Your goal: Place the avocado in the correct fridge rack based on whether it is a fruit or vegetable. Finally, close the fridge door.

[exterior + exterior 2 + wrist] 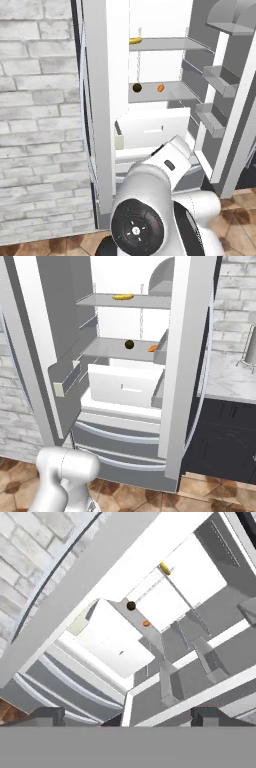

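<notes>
The avocado (136, 88) (129, 344) (131, 605) is seen lying on the rack (175, 93) (107, 349), near but apart from a small orange item (160, 88) (152, 348) (146, 624), with a banana (135, 40) (122, 297) (164, 568) on the shelf (172, 44) (140, 302) above. The fridge doors (100, 110) (187, 356) are left open. The gripper (127, 716) is held well back from the fridge, its jaws spread wide with nothing between them.

The left base view looks from behind the arm's left, forward and slightly down into the open fridge (150, 125). The right base view faces the same interior from farther right and about as far back. The hand view looks in from low and is strongly rolled. All three share the fridge rack (160, 92) with the avocado (137, 88).
</notes>
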